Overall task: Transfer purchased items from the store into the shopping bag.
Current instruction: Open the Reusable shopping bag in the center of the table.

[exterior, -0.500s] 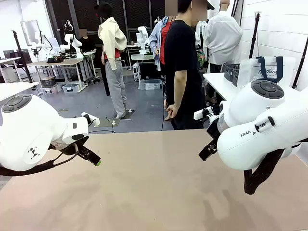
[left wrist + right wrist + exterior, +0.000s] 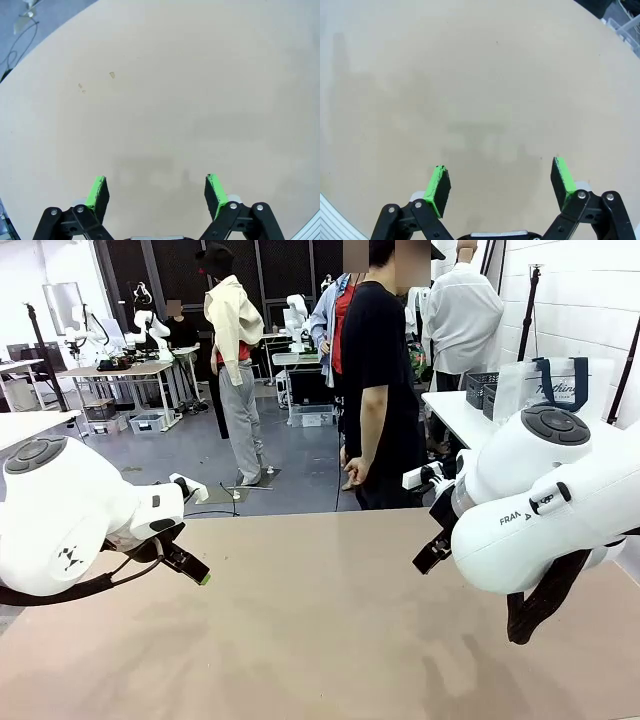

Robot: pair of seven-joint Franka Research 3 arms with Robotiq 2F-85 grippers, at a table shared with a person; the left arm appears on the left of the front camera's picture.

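Hovering wide open and empty above the table [image 2: 320,620], left end effector [image 2: 156,179] and right end effector [image 2: 500,166] haven't budged; shopping bag [image 2: 553,383] and basket [image 2: 481,388] wait at two o'clock on a white table [image 2: 450,408], so the transfer looks unstarted.

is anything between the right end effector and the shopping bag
Nothing lies on the tan table under the open right end effector. The bag stands beside the basket on a white side table, behind the right arm, off the robot's table.
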